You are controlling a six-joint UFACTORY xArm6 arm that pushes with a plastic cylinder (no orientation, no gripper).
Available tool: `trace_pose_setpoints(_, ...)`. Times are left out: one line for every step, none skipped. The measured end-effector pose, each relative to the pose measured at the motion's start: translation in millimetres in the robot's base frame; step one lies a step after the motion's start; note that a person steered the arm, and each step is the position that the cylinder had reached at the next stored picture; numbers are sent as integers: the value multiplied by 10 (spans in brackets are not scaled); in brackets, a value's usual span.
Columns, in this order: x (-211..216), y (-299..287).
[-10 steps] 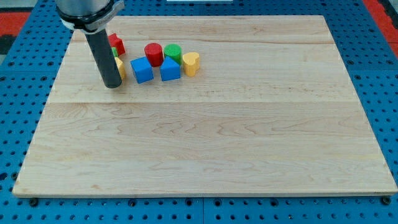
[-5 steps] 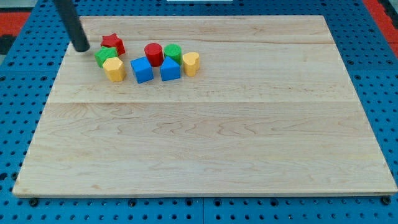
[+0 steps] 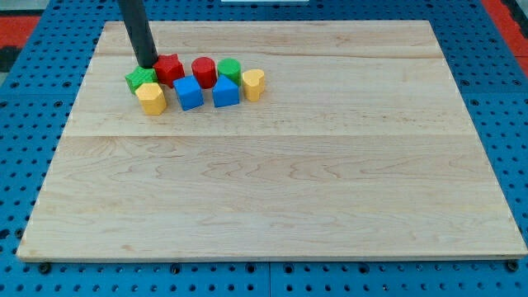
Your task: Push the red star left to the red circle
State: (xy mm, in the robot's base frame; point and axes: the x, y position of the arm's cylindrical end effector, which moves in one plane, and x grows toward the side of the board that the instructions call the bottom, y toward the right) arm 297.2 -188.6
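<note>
Mid-push, by the look of it: tip (image 3: 147, 63) pressed against red star (image 3: 170, 68) on its left side, star sitting just left of red circle (image 3: 204, 71), near touching. No pincer on this rod, so nothing to spread or pinch. Next, probably a short nudge rightward to close the gap, steering clear of green block (image 3: 140, 79) below.

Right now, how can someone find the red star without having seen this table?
Look at the wooden board, near its top left where the blocks cluster. The red star lies at the cluster's upper left, just right of my tip. Unlike the round red circle to its right, it has points.
</note>
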Motion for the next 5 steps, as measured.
trace_pose_setpoints(-16,-179)
trace_pose_setpoints(-108,251)
trace_pose_setpoints(-121,612)
trace_pose_setpoints(-82,941)
trace_pose_setpoints(-42,1452)
